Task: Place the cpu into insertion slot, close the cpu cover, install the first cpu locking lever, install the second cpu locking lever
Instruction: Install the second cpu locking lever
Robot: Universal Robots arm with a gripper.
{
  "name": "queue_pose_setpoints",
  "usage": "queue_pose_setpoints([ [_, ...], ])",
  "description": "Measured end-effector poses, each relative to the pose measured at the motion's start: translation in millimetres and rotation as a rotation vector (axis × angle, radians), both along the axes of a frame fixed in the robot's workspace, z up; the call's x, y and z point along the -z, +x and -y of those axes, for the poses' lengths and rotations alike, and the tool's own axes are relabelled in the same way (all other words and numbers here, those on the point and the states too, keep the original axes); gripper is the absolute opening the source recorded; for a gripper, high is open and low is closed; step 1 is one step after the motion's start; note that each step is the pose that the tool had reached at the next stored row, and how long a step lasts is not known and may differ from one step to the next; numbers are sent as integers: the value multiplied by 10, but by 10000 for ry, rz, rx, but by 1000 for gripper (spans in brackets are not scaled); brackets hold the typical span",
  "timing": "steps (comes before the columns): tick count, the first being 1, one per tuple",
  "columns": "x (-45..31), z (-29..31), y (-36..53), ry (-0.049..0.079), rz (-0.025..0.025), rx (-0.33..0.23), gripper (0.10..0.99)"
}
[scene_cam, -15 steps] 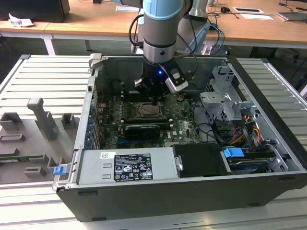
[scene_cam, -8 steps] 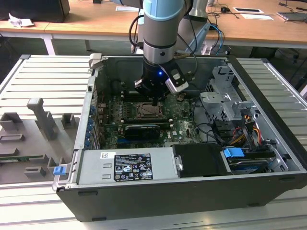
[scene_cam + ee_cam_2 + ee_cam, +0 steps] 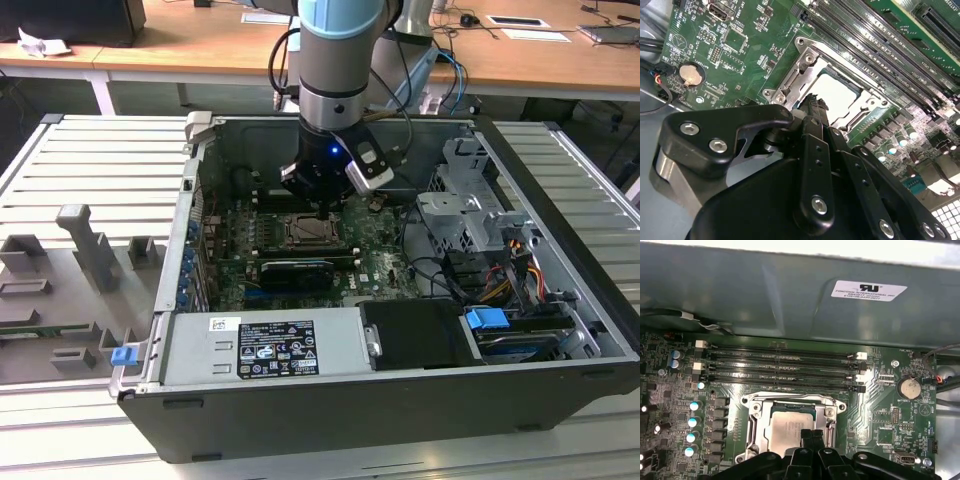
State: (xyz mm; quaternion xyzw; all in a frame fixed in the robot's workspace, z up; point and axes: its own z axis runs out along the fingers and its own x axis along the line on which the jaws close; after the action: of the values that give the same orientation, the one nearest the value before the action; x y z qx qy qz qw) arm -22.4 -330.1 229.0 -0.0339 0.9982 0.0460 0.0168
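The cpu [image 3: 790, 426] lies flat in the socket on the green motherboard, its dull silvery top showing in both wrist views [image 3: 840, 90]. The cpu cover [image 3: 758, 419], a silvery frame plate, lies down around it [image 3: 801, 67]. My gripper [image 3: 811, 434] is shut with nothing seen between its black fingers, and the tips stand together at the cpu's edge [image 3: 813, 101]. In the exterior view the gripper [image 3: 318, 212] hangs low inside the open computer case, right over the socket [image 3: 310, 232]. I cannot make out the locking levers' position.
Memory slots [image 3: 780, 365] run along the socket's far side below the case wall [image 3: 765, 295]. A coin battery [image 3: 910, 387] sits on the board. A long black card [image 3: 292, 272], the power supply [image 3: 262, 345], a drive cage [image 3: 465, 215] and cables crowd the case.
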Motion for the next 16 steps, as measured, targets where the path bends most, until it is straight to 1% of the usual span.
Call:
queue_pose_setpoints([
  [6,-1,68,0,-7,-1,2,106],
  [16,0,135,-1,-8,-1,2,106],
])
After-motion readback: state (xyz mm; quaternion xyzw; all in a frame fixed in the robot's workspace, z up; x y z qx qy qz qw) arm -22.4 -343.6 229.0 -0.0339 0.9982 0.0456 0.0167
